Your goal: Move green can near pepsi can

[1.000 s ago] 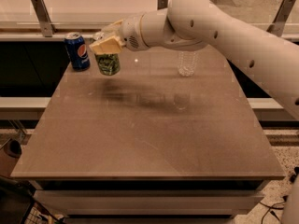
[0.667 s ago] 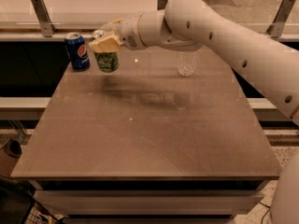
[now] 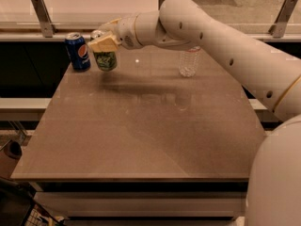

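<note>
The green can (image 3: 105, 59) stands upright at the far left of the brown table (image 3: 141, 126), just right of the pepsi can (image 3: 78, 51). The pepsi can is dark blue with the round logo facing me and stands upright at the table's far left corner. The two cans are a small gap apart. My gripper (image 3: 104, 41) reaches in from the right and is shut on the green can around its upper part. The can's base is at or just above the tabletop; I cannot tell which.
A clear plastic water bottle (image 3: 189, 60) stands at the far middle right of the table, partly behind my arm (image 3: 211, 36). A counter with metal posts (image 3: 42, 14) runs behind the table. A dark bin (image 3: 10, 154) is at the lower left.
The gripper and green can have barely shifted; they hold close to the pepsi can, perhaps slightly lower. The pepsi can and bottle have not moved.
</note>
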Robot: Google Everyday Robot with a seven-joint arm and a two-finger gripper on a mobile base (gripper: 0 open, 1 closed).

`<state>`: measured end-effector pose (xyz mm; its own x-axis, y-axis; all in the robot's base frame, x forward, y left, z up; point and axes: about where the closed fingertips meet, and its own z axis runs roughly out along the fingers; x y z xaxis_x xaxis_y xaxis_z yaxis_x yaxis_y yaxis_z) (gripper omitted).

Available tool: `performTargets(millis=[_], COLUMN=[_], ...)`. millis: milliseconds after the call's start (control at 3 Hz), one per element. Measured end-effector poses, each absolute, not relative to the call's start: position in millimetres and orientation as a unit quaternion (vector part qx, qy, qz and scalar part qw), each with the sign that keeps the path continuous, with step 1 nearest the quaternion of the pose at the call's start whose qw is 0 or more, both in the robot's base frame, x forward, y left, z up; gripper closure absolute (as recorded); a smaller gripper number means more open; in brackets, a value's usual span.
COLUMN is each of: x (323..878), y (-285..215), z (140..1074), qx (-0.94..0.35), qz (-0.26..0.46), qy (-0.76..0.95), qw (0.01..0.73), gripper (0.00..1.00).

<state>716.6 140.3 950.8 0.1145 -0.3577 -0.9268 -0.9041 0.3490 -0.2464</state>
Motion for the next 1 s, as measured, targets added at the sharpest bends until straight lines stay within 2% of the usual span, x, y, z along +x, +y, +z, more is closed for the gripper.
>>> performTargets(millis=[667, 1000], x=[729, 728], y=[148, 150], z=[928, 928], qx=[-0.513, -0.514], qz=[0.267, 0.269], qy=[0.625, 0.624], qw=[0.524, 0.523], gripper=[1.00, 0.82])
